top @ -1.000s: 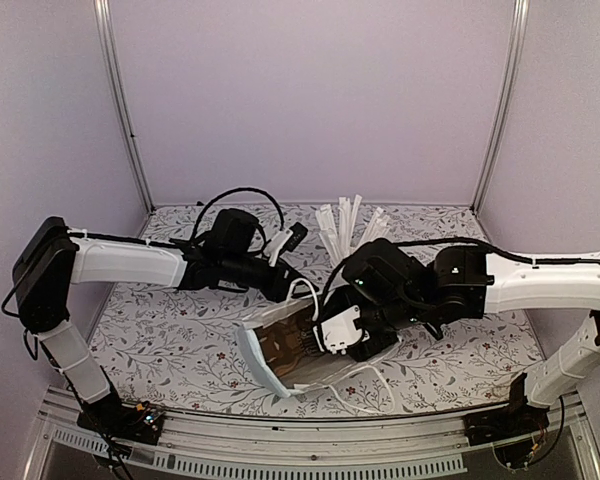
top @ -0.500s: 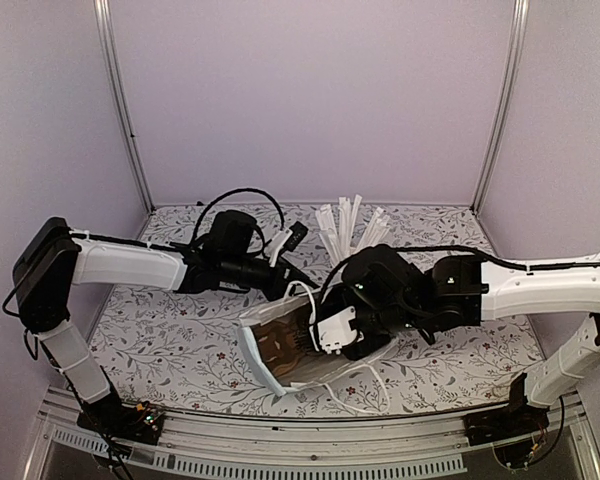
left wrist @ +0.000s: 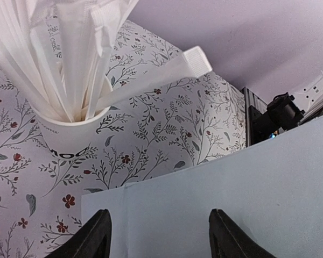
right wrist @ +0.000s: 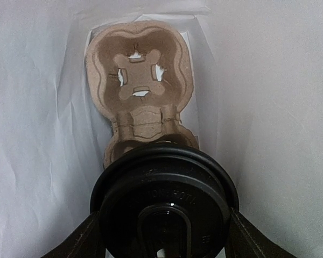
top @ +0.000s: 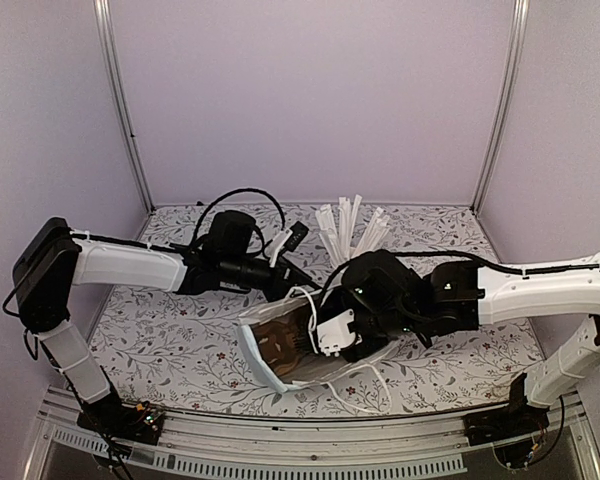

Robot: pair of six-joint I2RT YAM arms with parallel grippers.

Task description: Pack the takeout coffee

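The takeout coffee (right wrist: 164, 188) shows in the right wrist view as a black cup with a black lid on it. My right gripper (right wrist: 164, 228) is shut on it, one finger on each side. It holds the cup inside the white paper bag (right wrist: 37, 134), just above the near cell of a brown cardboard cup carrier (right wrist: 137, 70) at the bag's bottom. From above, the right gripper (top: 327, 335) reaches into the tilted open bag (top: 252, 352). My left gripper (top: 286, 283) is at the bag's far rim. Its fingers (left wrist: 101, 236) stand wide apart against the bag wall (left wrist: 204, 183).
A white paper cup full of tall white wrapped sticks (top: 350, 228) stands behind the bag; it also shows in the left wrist view (left wrist: 70, 134). The bag's near white handle lies on the floral tabletop (top: 160, 340); the other stands up in a loop at the far rim. Purple walls enclose the table.
My right gripper has moved a little left and deeper into the bag with the cup. The left arm and the bag have hardly moved.
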